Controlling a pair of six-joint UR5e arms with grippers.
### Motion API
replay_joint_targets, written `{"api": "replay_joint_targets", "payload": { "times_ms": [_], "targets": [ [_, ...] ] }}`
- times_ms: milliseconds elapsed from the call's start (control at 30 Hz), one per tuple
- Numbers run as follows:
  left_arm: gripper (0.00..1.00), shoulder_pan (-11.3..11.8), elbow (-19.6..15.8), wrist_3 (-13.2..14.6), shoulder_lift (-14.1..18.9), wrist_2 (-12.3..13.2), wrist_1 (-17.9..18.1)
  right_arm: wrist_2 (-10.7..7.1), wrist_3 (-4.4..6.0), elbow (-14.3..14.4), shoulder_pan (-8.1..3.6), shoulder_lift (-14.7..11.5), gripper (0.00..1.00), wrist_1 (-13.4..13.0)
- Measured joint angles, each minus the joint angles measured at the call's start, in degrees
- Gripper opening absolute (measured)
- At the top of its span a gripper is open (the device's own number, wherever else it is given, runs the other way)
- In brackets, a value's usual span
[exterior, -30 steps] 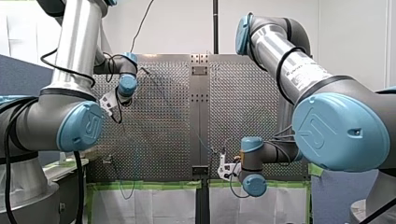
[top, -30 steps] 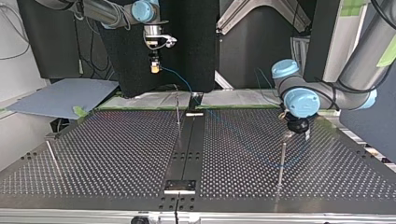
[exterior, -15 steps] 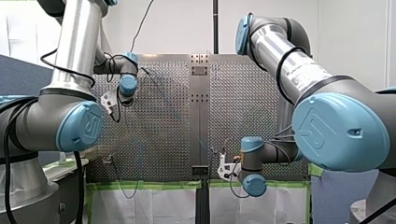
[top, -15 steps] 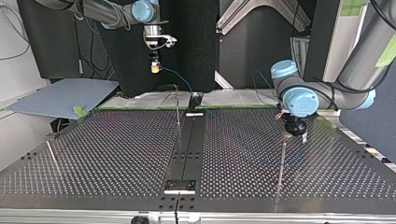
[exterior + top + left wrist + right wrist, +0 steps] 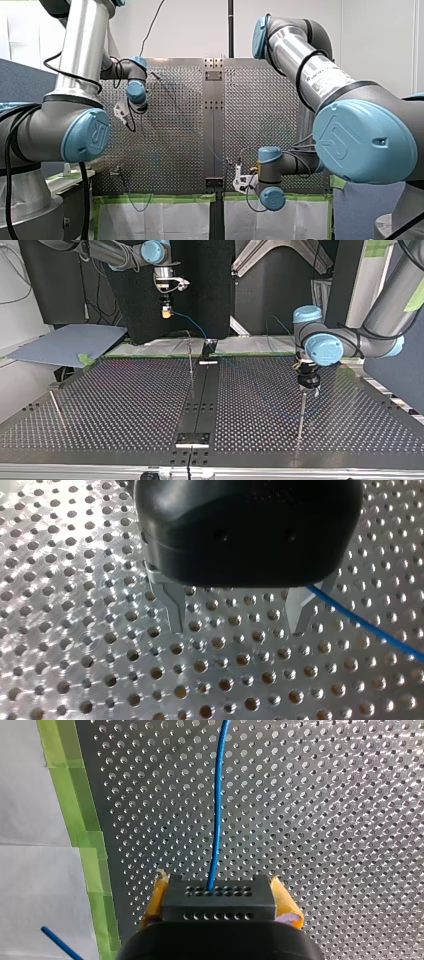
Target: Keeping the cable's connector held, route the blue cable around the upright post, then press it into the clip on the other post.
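Observation:
My right gripper [image 5: 219, 889] is shut on the black connector block [image 5: 219, 899], its yellow pads on both sides. The blue cable [image 5: 217, 805] runs straight ahead from the block over the perforated plate. In the top view my right gripper [image 5: 165, 313] hangs high at the back left, and the cable [image 5: 192, 325] drops from it towards the middle post [image 5: 190, 359]. My left gripper [image 5: 235, 627] is open with nothing between its metal fingers [image 5: 172, 605]; the cable [image 5: 372, 629] passes just outside one finger. In the top view my left gripper [image 5: 309, 385] hovers right above a thin post [image 5: 301, 415].
A third thin post [image 5: 56, 409] stands at the top view's left. A dark rail [image 5: 200, 400] runs down the middle of the perforated table [image 5: 125, 405]. Green tape [image 5: 92, 850] lines the plate's edge. A blue sheet [image 5: 65, 342] lies beyond the table's back left.
My left gripper has shifted leftwards in the top view, from beside the right-hand post to over its tip. My right gripper and the connector have stayed put.

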Motion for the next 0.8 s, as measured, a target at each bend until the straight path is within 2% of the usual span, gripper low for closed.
{"api": "replay_joint_targets", "payload": {
  "times_ms": [167,233,533,800],
  "targets": [
    [1.00,0.0,0.0,-3.0,0.0,2.7,0.0,0.00,0.00,0.0,0.00,0.0,0.00,0.0],
    [1.00,0.0,0.0,-4.0,0.0,2.8,0.0,0.00,0.00,0.0,0.00,0.0,0.00,0.0],
    [1.00,0.0,-2.2,-5.9,-0.1,1.2,1.9,-0.01,0.01,0.0,0.00,0.0,0.00,0.0],
    [1.00,-0.9,-4.5,-4.5,-0.1,-1.3,6.3,-0.08,0.02,0.0,0.00,0.0,0.00,0.0]
  ]
}}
